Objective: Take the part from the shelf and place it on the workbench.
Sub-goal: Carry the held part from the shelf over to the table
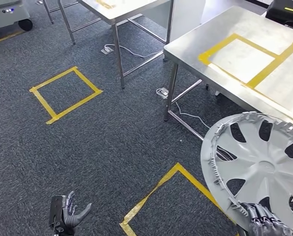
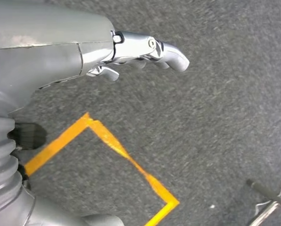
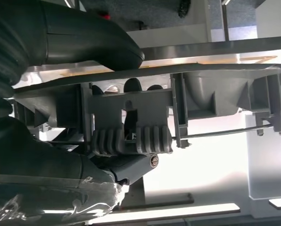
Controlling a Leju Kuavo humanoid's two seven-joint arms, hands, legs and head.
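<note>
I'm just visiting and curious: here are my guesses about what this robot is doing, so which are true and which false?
1. The right hand holds a grey wheel cover. True.
2. The wheel cover already lies on the steel workbench. False: it hangs in the air in front of the bench, held at its rim.
3. The left hand carries a second part. False: it holds nothing, fingers apart, above the carpet.
4. Yellow tape marks rectangles on the workbench top. True.
5. The carpet has no markings. False: yellow tape squares lie on it.
</note>
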